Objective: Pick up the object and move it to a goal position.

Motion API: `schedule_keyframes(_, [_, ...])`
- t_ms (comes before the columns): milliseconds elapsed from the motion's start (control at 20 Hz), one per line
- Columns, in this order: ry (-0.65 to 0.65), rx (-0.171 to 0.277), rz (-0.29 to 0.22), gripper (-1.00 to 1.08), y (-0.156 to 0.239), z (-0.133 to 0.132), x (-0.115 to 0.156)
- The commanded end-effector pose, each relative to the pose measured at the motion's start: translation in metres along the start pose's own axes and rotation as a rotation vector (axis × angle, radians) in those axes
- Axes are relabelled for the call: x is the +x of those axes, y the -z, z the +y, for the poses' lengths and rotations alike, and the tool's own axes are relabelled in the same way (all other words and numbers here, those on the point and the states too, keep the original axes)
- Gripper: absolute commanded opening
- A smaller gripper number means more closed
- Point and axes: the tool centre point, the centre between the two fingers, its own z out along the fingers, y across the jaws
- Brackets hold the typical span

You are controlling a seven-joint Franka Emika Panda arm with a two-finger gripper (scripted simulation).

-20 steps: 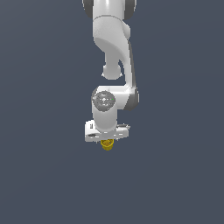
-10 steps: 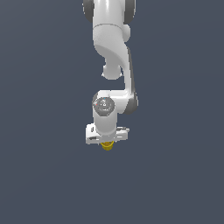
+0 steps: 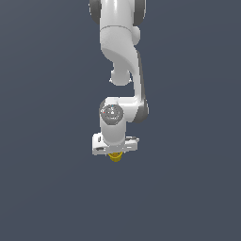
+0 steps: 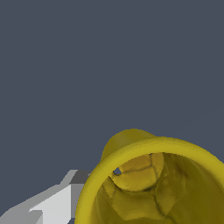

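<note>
Everything sits against a flat, dark slate-grey ground (image 3: 42, 188) — no edge, seam, wall or shadow marks where a surface ends and a room begins. No brand, label or writing can be read anywhere. The white arm (image 3: 123, 56) reaches down from the top of the exterior view, ending in the gripper (image 3: 115, 151). The yellow cup (image 3: 115, 156) pokes out just beneath it, mostly hidden. In the wrist view the cup (image 4: 131, 153) fills the corner, its round rim facing the camera, a grey-white finger (image 4: 57, 205) touching its outer wall — the gripper looks closed on the cup.
</note>
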Motion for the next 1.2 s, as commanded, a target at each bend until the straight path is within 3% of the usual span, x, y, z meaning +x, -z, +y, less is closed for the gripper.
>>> schedule_keyframes(0, [0.0, 0.0, 0.0, -1.0, 0.001, -0.001, 0.0])
schedule_keyframes(500, [0.0, 0.0, 0.0, -1.0, 0.047, -0.023, 0.002])
schedule_keyframes(1150, [0.0, -0.001, 0.0, -1.0, 0.182, -0.087, 0.009])
